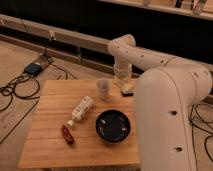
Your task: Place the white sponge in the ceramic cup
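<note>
Dark wall panels and a pale rail back a wooden table (55, 150). The ceramic cup (103, 89) stands upright near the table's far edge. Reading from the cup, a dark block (128, 89) lies flat at three o'clock, near it but apart, by the table's right rim. The gripper (121, 78) hangs at two o'clock, well above the table; whether it clasps anything, such as the white sponge, I cannot tell. A black bowl (113, 126) sits at five o'clock and a white bottle (81, 110) at seven. The sponge looks light and soft (it should squash rather than slip), so a gentle pinch across its short sides, mid-length, seems best.
</note>
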You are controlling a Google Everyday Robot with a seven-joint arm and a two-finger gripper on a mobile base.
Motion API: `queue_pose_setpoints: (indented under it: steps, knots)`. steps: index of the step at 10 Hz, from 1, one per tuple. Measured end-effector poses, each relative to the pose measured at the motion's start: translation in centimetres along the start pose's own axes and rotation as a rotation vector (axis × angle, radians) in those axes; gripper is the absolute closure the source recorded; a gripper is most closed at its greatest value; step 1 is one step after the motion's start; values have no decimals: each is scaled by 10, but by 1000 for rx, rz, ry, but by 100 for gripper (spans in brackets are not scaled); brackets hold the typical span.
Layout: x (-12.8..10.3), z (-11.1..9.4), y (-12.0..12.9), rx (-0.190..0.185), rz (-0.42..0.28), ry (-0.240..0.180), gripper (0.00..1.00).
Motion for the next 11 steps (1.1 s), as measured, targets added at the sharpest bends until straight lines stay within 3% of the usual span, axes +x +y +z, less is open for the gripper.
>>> queue_pose_setpoints:
  steps: [2,3,5,7,11]
  knots:
    - [-20,-13,8,-31,35,-112,100]
    - [-30,-19,16,-64,50,-178,100]
    - [-44,-25,38,-119,39,-268,100]
    - [-53,-28,63,-165,1,-331,100]
    - [-61,-26,92,-212,-72,-387,100]
